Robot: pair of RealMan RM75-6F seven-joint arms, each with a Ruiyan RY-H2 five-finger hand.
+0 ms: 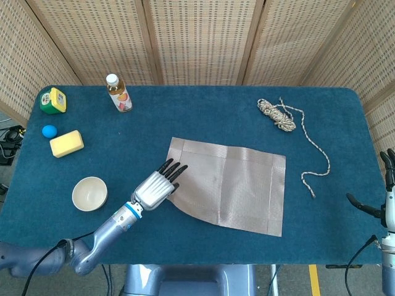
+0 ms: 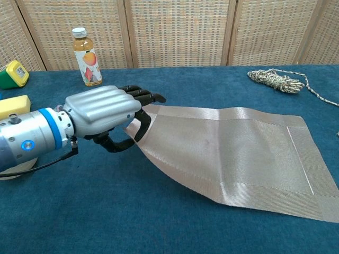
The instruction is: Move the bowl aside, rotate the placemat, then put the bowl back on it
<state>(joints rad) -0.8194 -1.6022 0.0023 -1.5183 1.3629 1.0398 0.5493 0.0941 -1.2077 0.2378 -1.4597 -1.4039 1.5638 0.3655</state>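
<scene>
Your left hand (image 1: 157, 187) pinches the placemat (image 1: 234, 188) edge, lifting it off the tabletop (image 1: 203, 114). Keep the fingers closed and swing low so it lands flat; the bowl (image 1: 89, 193) waits aside. Your right hand (image 1: 387, 206) is barely visible, its state unclear.

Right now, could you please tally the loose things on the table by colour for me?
Yellow: 1, the sponge
Blue: 1, the ball
Green and yellow: 1, the tape measure
White: 1, the bowl
Grey-brown: 1, the placemat
Beige: 1, the rope
Orange drink, white cap: 1, the bottle
Total: 7
</scene>
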